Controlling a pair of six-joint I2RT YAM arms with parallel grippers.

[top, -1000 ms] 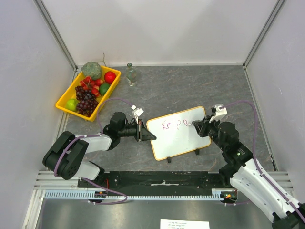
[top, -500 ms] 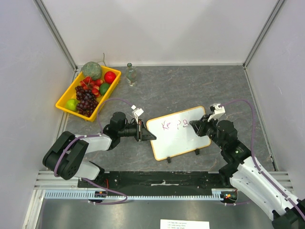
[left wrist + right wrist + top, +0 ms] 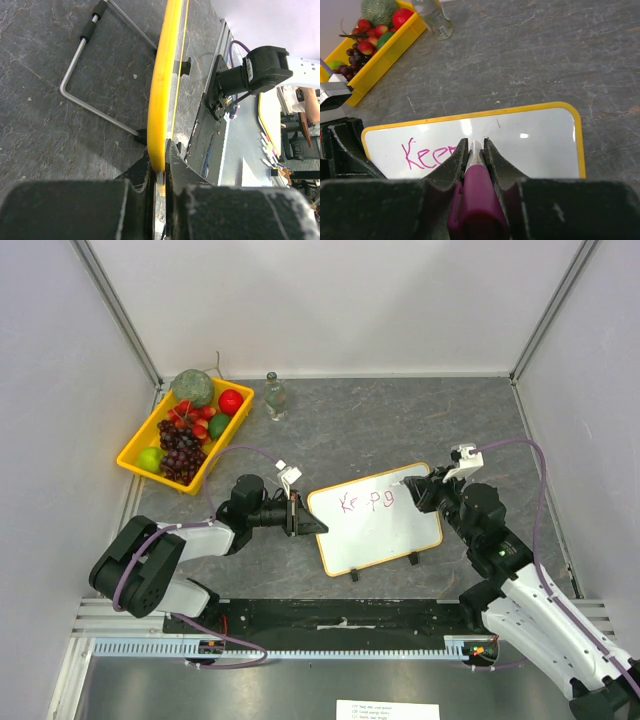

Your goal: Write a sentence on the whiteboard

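The whiteboard point(image 3: 385, 535), white with a yellow frame, stands tilted up on the grey table between the arms, with pink writing "Keep" and a further letter. My left gripper point(image 3: 300, 518) is shut on its left edge; in the left wrist view the yellow frame point(image 3: 162, 90) runs straight into the gripper point(image 3: 159, 160). My right gripper point(image 3: 418, 490) hangs in front of the board's far right part, shut on a purple marker point(image 3: 477, 200). In the right wrist view the marker's tip points at the white surface point(image 3: 540, 145) between the fingertips point(image 3: 475, 145), right of "Keep".
A yellow fruit tray point(image 3: 127, 447) with grapes and other fruit stands at the back left, a small clear bottle point(image 3: 276, 397) beside it. The board's metal wire stand point(image 3: 80, 95) lies on the table behind the board. Enclosure walls close in left, right and back.
My right gripper with the marker has shifted toward the board's far edge, and more pink writing shows after the first letters. The left gripper and the board have not moved.
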